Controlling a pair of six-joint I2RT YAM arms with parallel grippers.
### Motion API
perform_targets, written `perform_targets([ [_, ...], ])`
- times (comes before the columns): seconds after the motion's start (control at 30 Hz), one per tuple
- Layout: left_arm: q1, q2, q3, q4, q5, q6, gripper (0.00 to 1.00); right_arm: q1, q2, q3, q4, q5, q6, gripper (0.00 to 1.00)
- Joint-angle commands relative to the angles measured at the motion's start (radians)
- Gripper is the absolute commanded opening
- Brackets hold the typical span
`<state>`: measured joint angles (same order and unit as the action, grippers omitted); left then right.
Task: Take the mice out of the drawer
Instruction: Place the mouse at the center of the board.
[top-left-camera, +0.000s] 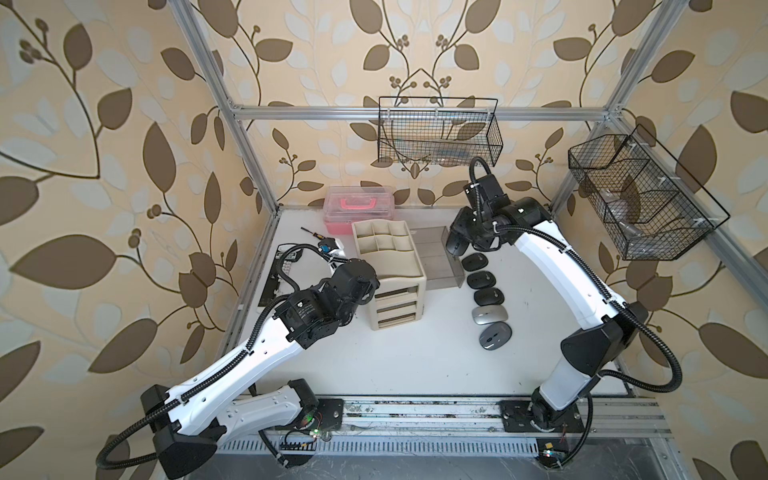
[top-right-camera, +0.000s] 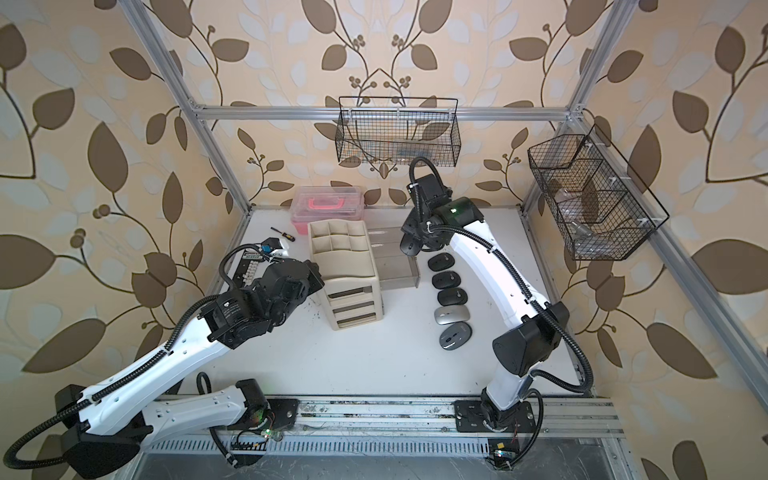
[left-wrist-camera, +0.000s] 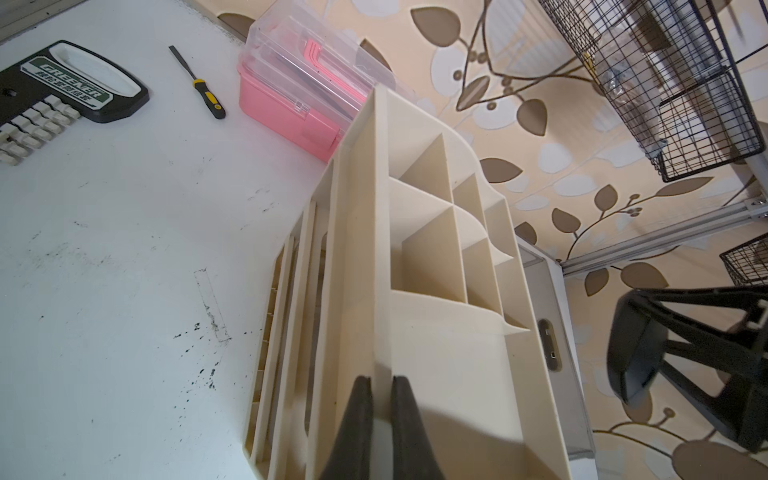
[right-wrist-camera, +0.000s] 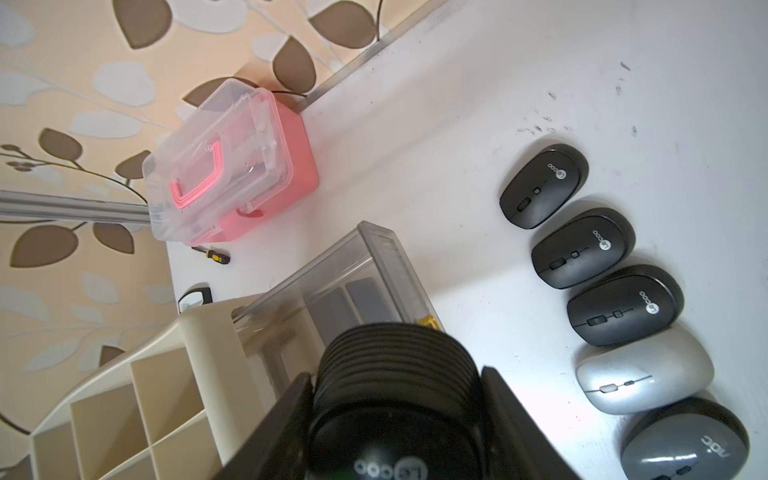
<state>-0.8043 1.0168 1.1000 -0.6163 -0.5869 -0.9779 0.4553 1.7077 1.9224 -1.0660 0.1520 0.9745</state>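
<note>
Five mice (top-left-camera: 489, 296) in a tight row on the white bench (top-left-camera: 374, 361), right of the cream organiser (top-left-camera: 388, 266): three black at the far end, then a silver mouse (top-left-camera: 490, 314), then a dark grey mouse (top-left-camera: 495, 336) nearest the front edge, each just beside its neighbour, tops up. Beyond the far end of that row, a sixth mouse (right-wrist-camera: 395, 374), black, clamped by its sides in the right pincer (right-wrist-camera: 395, 432), near the outer corner of the clear drawer (top-left-camera: 440, 257); in both top views poised between drawer and row, lifted well clear of the bench. Drawer itself standing well out from the organiser's right side. Left pincer (left-wrist-camera: 381, 415) squeezed together on a thin upright wall along the organiser's top, dark fingers (left-wrist-camera: 357, 428) on either side of it, at the organiser's left front. Behind the organiser, against the back wall, a pink toolbox (top-left-camera: 359, 210) with a clear lid; left of that, a small screwdriver (top-left-camera: 309, 231) with a yellow-and-black handle flat on the bench. Two black wire baskets on the frame above, one (top-left-camera: 440, 133) at the back, one (top-left-camera: 636, 199) on the right.
</note>
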Motion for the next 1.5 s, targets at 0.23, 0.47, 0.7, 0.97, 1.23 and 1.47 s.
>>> perform_targets([
  [0.23,0.028,-0.045,-0.003,-0.088,-0.139,-0.013,0.0,-0.147,-0.043,-0.177,0.127,-0.064,0.135,0.52],
  [0.47,0.034,-0.088,-0.013,-0.094,-0.106,-0.016,0.0,-0.173,0.062,-0.207,0.216,-0.023,0.236,0.52],
  [0.7,0.036,-0.111,-0.022,-0.096,-0.076,-0.022,0.0,-0.196,0.188,-0.211,0.314,-0.008,0.361,0.52],
  [0.97,0.039,-0.157,-0.034,-0.092,-0.034,-0.031,0.0,-0.232,0.348,-0.146,0.328,-0.019,0.428,0.52],
  [1.23,0.039,-0.153,-0.04,-0.079,0.002,-0.044,0.0,-0.261,0.476,-0.065,0.349,-0.036,0.444,0.52],
  [1.47,0.039,-0.136,-0.039,-0.077,0.001,-0.047,0.0,-0.28,0.568,0.021,0.315,-0.031,0.445,0.52],
])
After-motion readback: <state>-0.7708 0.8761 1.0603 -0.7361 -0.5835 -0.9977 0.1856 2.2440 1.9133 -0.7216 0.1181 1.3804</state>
